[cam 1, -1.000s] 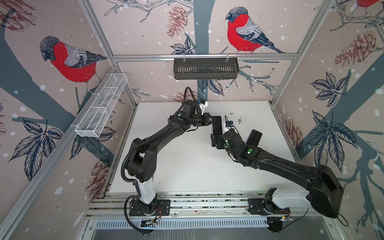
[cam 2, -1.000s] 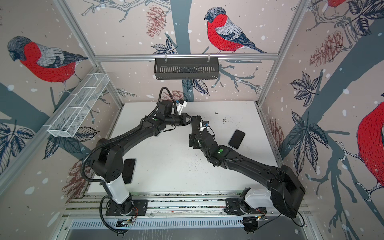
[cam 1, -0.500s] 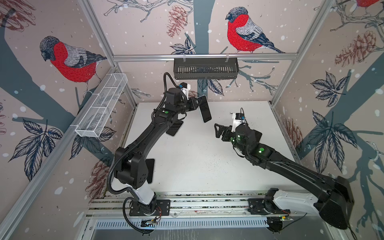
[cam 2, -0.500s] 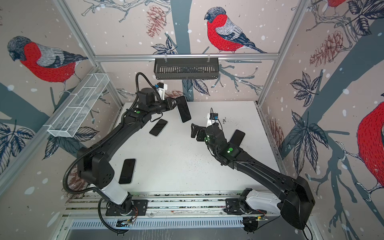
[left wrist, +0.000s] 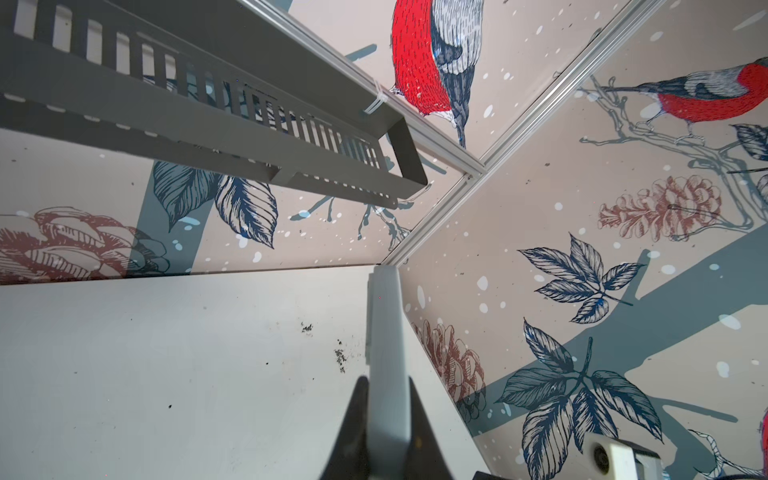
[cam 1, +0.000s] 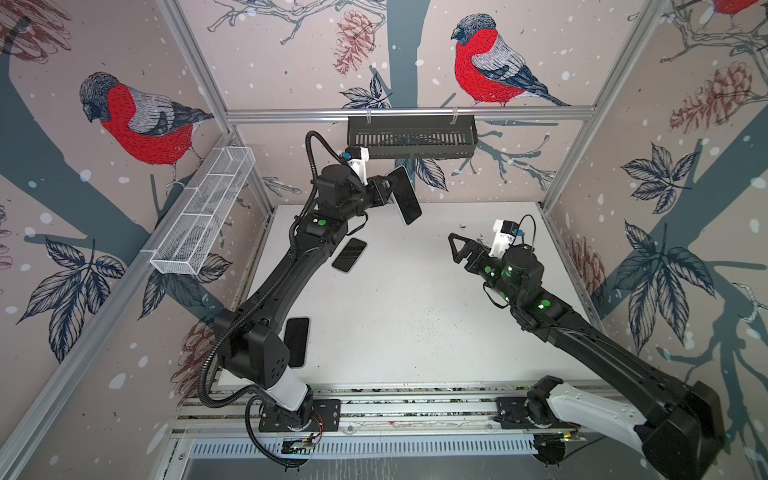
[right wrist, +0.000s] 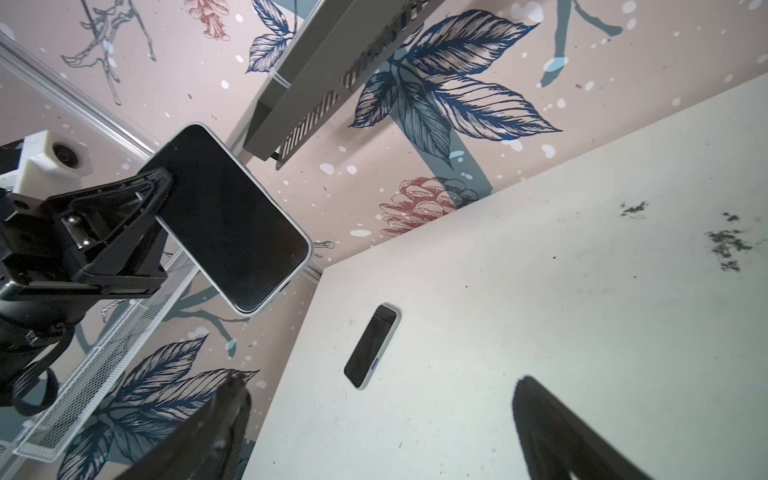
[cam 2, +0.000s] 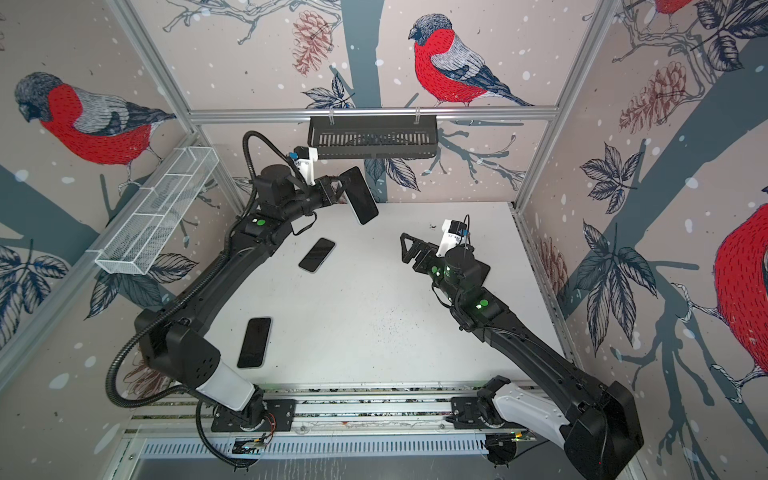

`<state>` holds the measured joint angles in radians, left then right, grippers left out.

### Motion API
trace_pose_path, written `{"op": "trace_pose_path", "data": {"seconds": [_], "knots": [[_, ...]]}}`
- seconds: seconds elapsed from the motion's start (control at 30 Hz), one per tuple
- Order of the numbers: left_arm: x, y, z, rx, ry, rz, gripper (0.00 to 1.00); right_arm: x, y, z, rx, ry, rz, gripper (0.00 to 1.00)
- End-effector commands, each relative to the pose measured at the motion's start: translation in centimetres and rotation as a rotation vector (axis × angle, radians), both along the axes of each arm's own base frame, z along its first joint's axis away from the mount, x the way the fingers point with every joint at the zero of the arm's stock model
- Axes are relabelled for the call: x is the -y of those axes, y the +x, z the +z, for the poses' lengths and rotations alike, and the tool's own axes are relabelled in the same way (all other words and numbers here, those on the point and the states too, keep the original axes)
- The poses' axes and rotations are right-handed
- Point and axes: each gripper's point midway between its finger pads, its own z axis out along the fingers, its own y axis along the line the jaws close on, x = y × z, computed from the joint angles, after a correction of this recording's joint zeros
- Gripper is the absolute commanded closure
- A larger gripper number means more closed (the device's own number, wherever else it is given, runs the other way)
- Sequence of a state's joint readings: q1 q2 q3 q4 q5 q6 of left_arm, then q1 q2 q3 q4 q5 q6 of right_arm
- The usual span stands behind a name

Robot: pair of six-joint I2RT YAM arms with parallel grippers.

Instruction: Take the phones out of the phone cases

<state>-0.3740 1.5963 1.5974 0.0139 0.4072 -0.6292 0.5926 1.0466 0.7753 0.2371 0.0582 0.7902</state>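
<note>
Phone [cam 1: 405,201] clamped by one edge in left hand [cam 1: 387,187], held high above table [cam 1: 415,316] near back wall. Screen faces right arm, probably so the other side can reach it. Right hand [cam 1: 462,255] released, empty, well apart over table. Can't tell if case is on the held phone. Spare handset [cam 1: 349,254] and dark slab [cam 1: 297,340] lie flat on table, out of the way.
</note>
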Motion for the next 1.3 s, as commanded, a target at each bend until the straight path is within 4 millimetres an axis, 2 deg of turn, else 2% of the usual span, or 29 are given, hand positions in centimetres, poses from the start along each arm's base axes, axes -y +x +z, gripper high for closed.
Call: {"op": "trace_pose_path", "data": {"seconds": [0.0, 0.23, 0.37, 0.6, 0.7, 0.73, 0.97, 1.07, 1.27], "knots": [[-0.7, -0.3, 5.0, 0.131, -0.109, 0.025, 1.0, -1.3, -0.8, 2.1, 0.077, 0.086, 0.088, 0.0], [-1.2, -1.0, 7.2, 0.158, -0.188, 0.029, 1.0, -2.8, -2.9, 3.5, 0.262, 0.165, 0.165, 0.01], [-1.4, -1.5, 7.7, 0.16, -0.23, 0.024, 1.0, -3.7, -4.2, 4.2, 0.364, 0.168, 0.195, 0.04], [-1.2, -2.6, 8.5, 0.163, -0.333, -0.038, 1.0, -6.2, -3.6, 5.1, 0.407, 0.211, 0.274, 0.1], [-0.8, -3.2, 8.5, 0.163, -0.37, -0.082, 1.0, -6.8, -3.3, 6.8, 0.454, 0.256, 0.292, 0.17], [-0.8, -3.3, 8.5, 0.162, -0.387, -0.092, 1.0, -7.2, -2.5, 6.4, 0.442, 0.259, 0.293, 0.19], [-0.8, -4.6, 8.9, 0.19, -0.431, -0.139, 1.0, -8.7, -0.9, 8.0, 0.46, 0.366, 0.371, 0.38], [-0.9, -4.9, 8.8, 0.193, -0.428, -0.143, 1.0, -8.9, -1.1, 9.1, 0.504, 0.42, 0.4, 0.42], [-0.9, -5.0, 8.3, 0.188, -0.425, -0.143, 1.0, -9.8, -1.1, 9.6, 0.52, 0.48, 0.463, 0.49]]}}
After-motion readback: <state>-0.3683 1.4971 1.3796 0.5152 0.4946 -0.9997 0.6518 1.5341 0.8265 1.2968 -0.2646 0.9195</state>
